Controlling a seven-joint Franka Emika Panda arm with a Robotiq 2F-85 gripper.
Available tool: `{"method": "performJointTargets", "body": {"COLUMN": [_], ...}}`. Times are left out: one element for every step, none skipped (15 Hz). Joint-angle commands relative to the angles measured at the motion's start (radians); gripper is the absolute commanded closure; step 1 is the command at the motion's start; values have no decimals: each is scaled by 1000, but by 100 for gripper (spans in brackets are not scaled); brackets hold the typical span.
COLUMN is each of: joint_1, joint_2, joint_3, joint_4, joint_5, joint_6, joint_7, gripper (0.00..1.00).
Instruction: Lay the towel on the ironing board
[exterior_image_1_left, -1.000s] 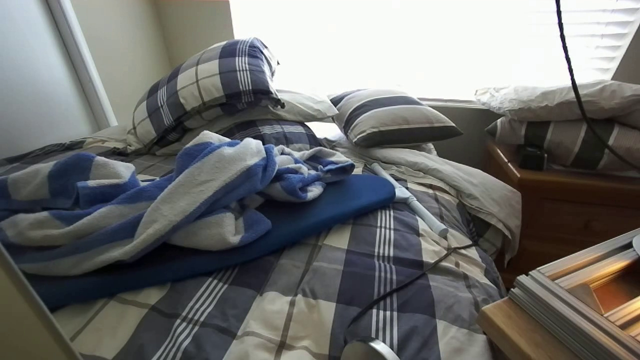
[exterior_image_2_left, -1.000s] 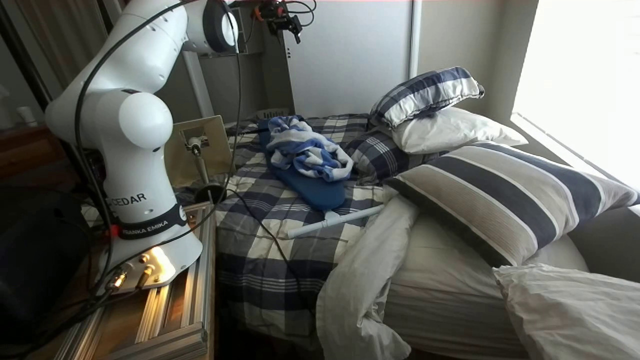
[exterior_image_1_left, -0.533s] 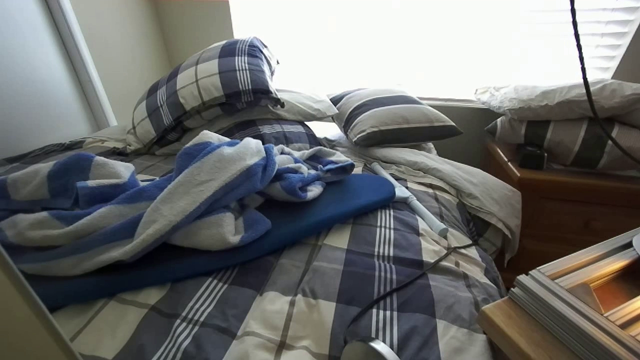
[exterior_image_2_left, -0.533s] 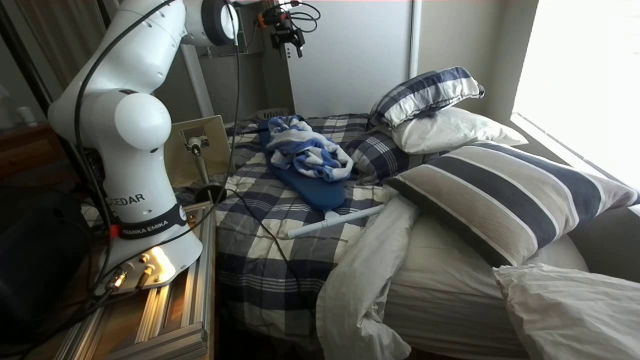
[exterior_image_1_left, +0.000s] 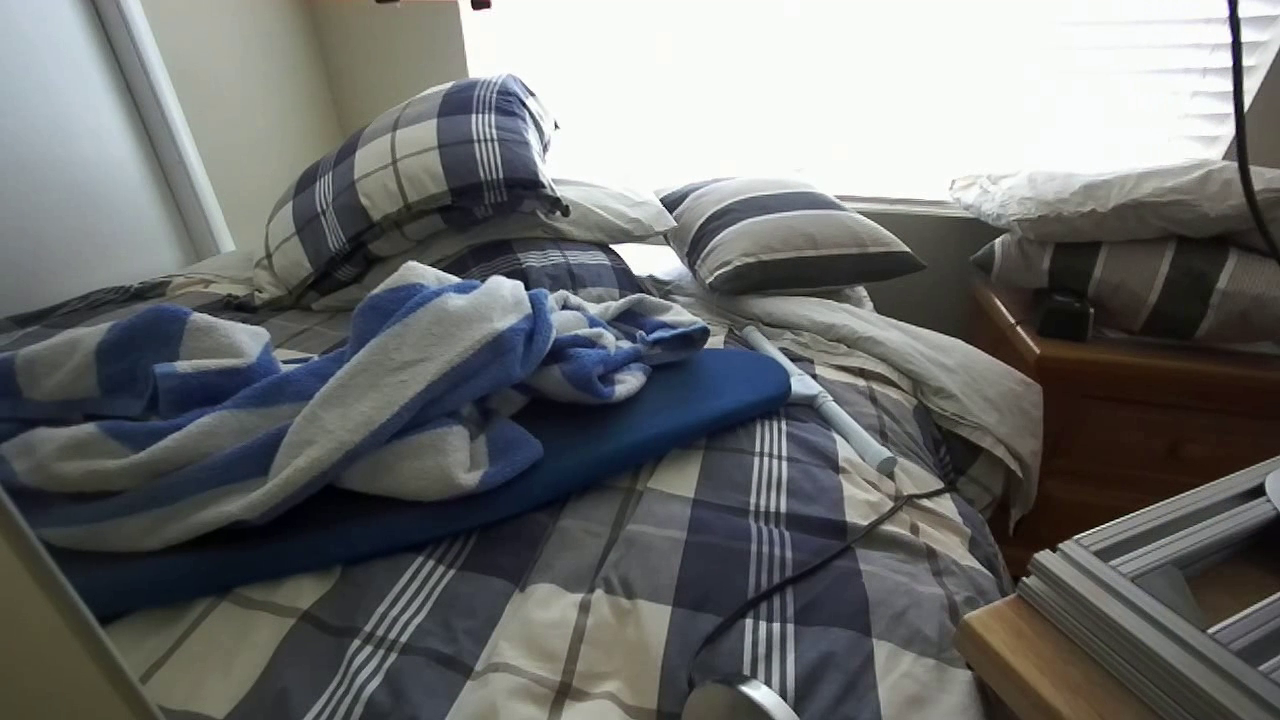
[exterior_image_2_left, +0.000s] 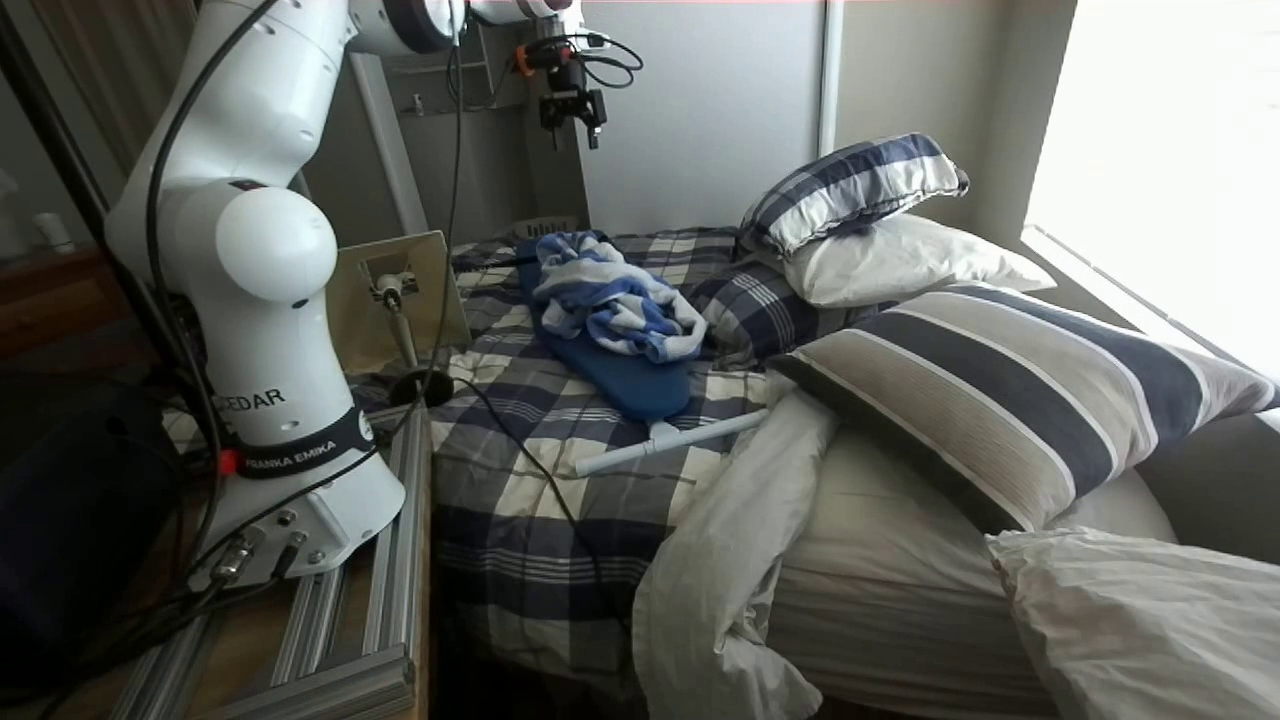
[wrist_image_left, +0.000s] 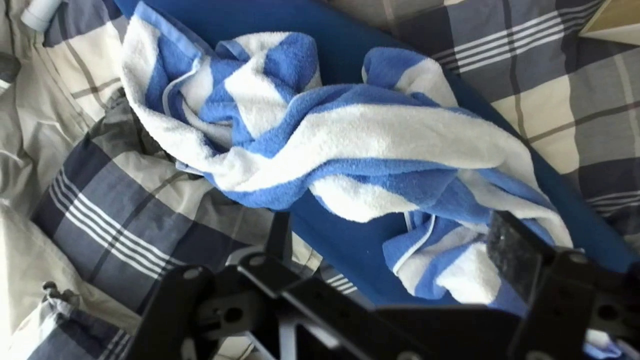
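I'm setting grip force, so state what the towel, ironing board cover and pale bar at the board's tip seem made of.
Towel: probably cotton terry, matte, going by its fuzzy pile.
Ironing board cover: likely cloth, smooth and matte, showing no glare.
Pale bar: painted metal or plastic; its smooth, even grey fits either.

In both exterior views, a plaid pillow (exterior_image_2_left: 855, 190) rests on a white pillow (exterior_image_2_left: 905, 262) atop the bed (exterior_image_1_left: 590, 620). A wooden nightstand (exterior_image_1_left: 1145, 415) bears a striped cushion (exterior_image_1_left: 1140, 283) near a bright window (exterior_image_1_left: 830, 90).

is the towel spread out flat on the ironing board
No, in the wrist view the towel lies bunched in thick folds over the ironing board.
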Motion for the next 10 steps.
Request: {"method": "performJointTargets", "body": {"joint_1": [-48, -56, -62, -69, -75, -82, -87, -92, -70, -79], "joint_2": [-126, -147, -167, -187, -207, -229, -251, -271, -170, -190], "joint_3": [17, 18, 17, 17, 18, 18, 14, 12, 15, 18], "joint_4": [-241, -284, -330, -374, -420, -466, -513, -559, -395, -438], "joint_5": [32, 36, 35, 36, 39, 40, 40, 31, 1, 1], "joint_6": [68, 81, 100, 115, 137, 156, 181, 230, 140, 170], "joint_7": [-26, -22, -21, -24, -26, -29, -19, -21, -6, -5], "gripper": [0, 0, 0, 0, 0, 0, 0, 0, 0, 0]}}
